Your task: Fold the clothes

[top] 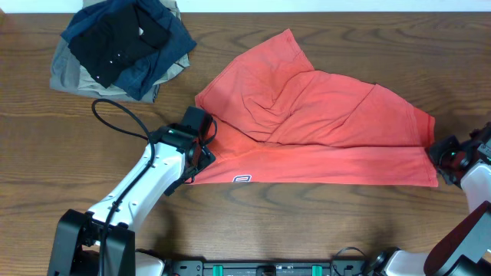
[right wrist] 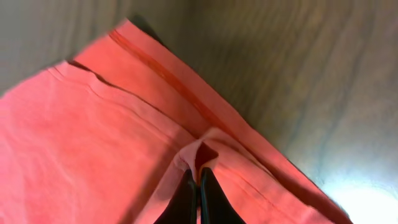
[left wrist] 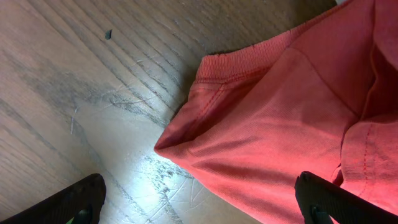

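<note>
The coral-red T-shirt lies rumpled in the middle of the worktop, which is scratched brown wood. The right hand is closed tight on its right hem. The left hand is wide open at its left edge and holds nothing. Dark garments are piled far left.

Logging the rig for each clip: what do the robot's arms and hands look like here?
The left arm and right arm have white links and black joints. A black cable loops off the left one. The left hand and right hand are black.
</note>
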`<state>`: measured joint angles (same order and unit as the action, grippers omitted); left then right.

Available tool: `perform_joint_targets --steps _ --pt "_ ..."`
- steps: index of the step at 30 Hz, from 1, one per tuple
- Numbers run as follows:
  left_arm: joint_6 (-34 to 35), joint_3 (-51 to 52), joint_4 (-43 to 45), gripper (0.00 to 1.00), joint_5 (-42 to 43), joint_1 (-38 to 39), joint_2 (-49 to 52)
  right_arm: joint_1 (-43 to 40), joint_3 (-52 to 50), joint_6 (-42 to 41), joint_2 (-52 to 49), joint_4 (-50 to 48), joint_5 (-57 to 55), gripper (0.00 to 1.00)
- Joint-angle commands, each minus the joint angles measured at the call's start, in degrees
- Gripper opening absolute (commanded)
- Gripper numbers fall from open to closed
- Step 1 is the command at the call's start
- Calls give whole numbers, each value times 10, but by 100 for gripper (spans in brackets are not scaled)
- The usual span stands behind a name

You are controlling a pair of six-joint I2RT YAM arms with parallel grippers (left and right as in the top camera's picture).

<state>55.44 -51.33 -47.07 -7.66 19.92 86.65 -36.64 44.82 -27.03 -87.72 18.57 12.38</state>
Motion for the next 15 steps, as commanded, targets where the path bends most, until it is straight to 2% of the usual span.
perform_joint_targets --steps 1,6,8,15 --pt "-3 5 -1 98 -1 -2 2 18 -2 -8 -3 -16 3 1" --pt "-3 5 -1 98 -1 -2 2 48 -2 -9 -4 -44 1 2" --pt "-3 5 -1 98 -1 -2 2 61 -2 -13 -4 -51 -9 9" --pt "-3 5 -1 98 0 -2 2 89 -2 -17 -4 -76 -61 10"
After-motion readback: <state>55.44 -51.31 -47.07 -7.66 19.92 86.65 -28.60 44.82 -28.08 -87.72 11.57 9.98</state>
